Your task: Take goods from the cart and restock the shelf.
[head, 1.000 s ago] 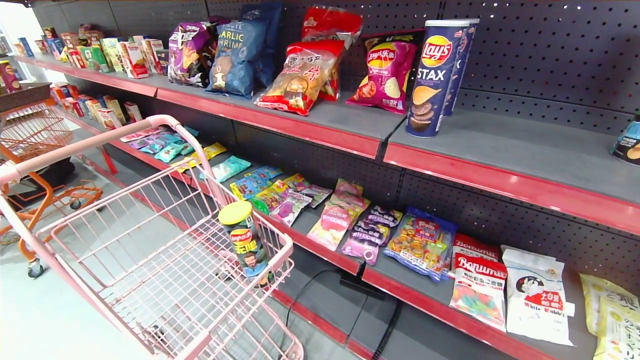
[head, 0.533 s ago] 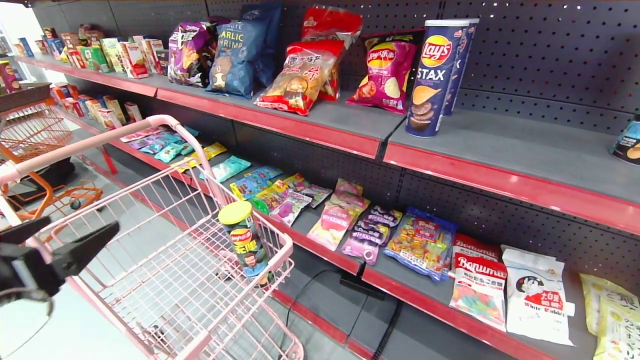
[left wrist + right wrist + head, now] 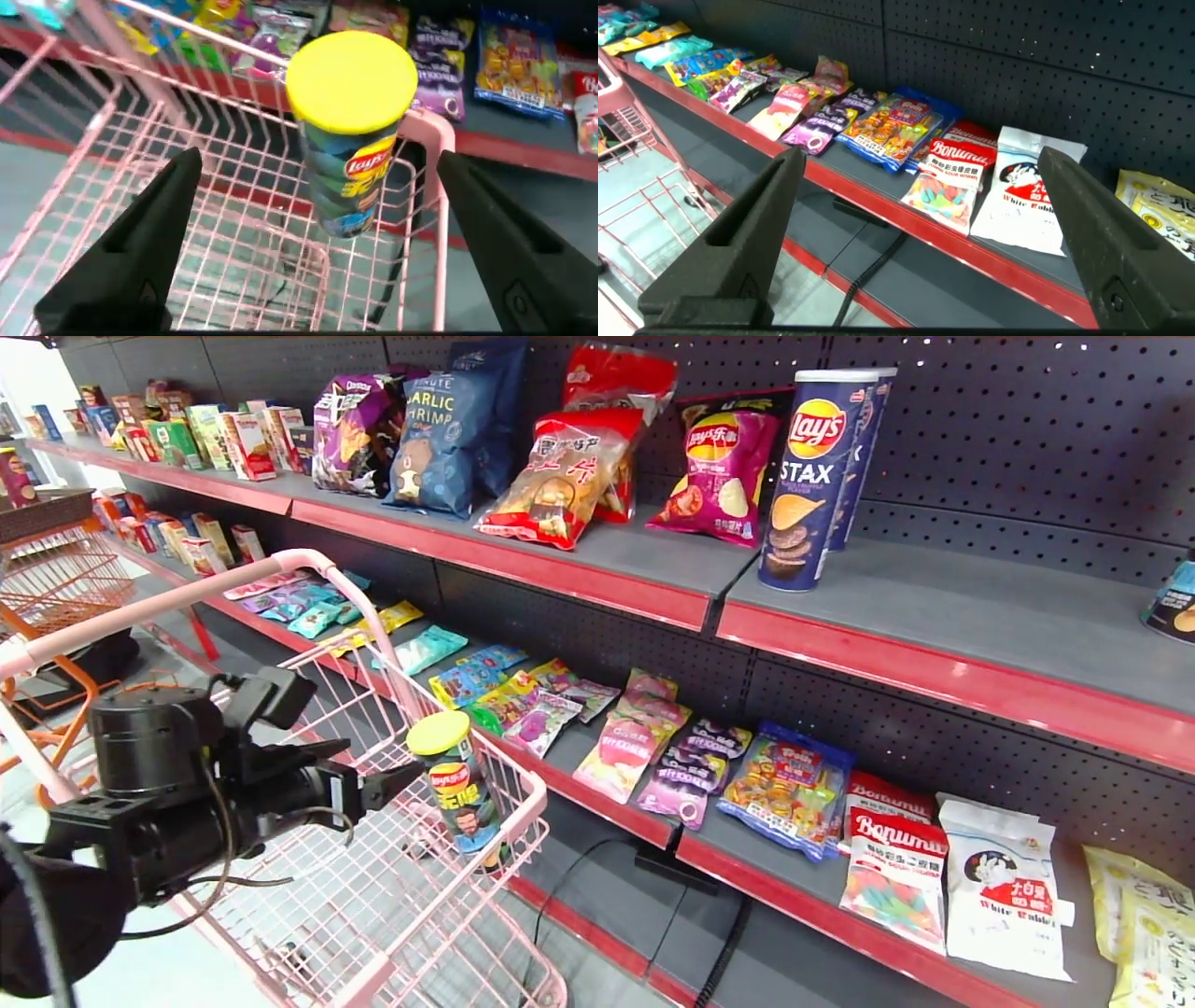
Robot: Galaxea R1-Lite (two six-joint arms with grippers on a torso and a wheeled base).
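Head view: the can (image 3: 459,795) stood in the pink cart (image 3: 187,594), in the corner next to the shelf (image 3: 934,611), against the wire wall. Its long axis ran close to vertical, with the yellow lid up and the base on the cart's mesh floor. The left gripper (image 3: 381,761) hung over the cart, level with the can's upper half and just beside it. Its jaws were spread and pointed at the can without touching it. On the top board of the shelf a blue can (image 3: 808,476) stood upright among chip bags (image 3: 551,485). Sweet packets (image 3: 789,789) lay flat on the lower board. An orange cart (image 3: 56,581) stood farther off on the left.

Left wrist view: the can sat ahead, lid towards the camera, and a black finger showed on each side of it. The jaws were wide apart and gripped nothing. The cart's corner rail ran just behind the can.

Right wrist view: the right gripper (image 3: 917,163) faced the lower board and its packets, jaws spread wide with nothing between them.
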